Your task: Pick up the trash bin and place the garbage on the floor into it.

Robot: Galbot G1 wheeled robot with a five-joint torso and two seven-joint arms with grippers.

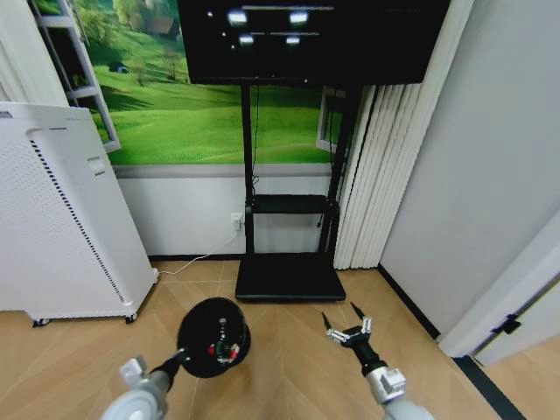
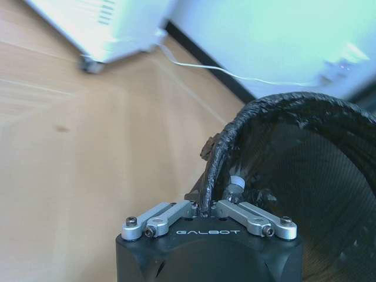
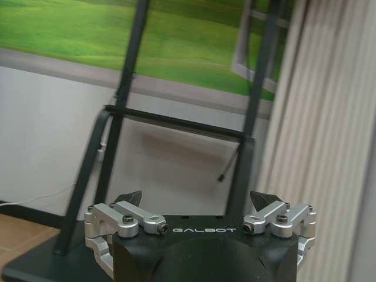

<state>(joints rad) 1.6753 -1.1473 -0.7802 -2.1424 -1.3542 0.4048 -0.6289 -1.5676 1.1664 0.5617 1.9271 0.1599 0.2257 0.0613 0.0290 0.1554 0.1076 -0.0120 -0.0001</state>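
Currently the left gripper (image 1: 181, 354) holds the trash bin (image 1: 213, 337) by its rim, low at the robot's left front, above the floor (image 1: 289, 367). In the left wrist view the left gripper (image 2: 205, 212) has its fingers pinched together on the bin's black bag-lined rim (image 2: 218, 154), one finger on each side of the wall. The bin's mouth faces the head camera; inside it sit small pieces of garbage (image 1: 224, 344), red and white with a touch of green, too small to sort further.

The right gripper (image 1: 348, 328) is out at the robot's right front, empty, its dark-tipped fingers spread wide apart. In the right wrist view the right gripper (image 3: 200, 202) points toward the TV stand (image 3: 120, 126) and the pleated curtain (image 3: 320, 117).

A white appliance (image 1: 61, 219) stands on the left against the wall, its white cable (image 1: 197, 260) running to a socket. The stand's flat black base (image 1: 289, 276) lies just beyond the bin.
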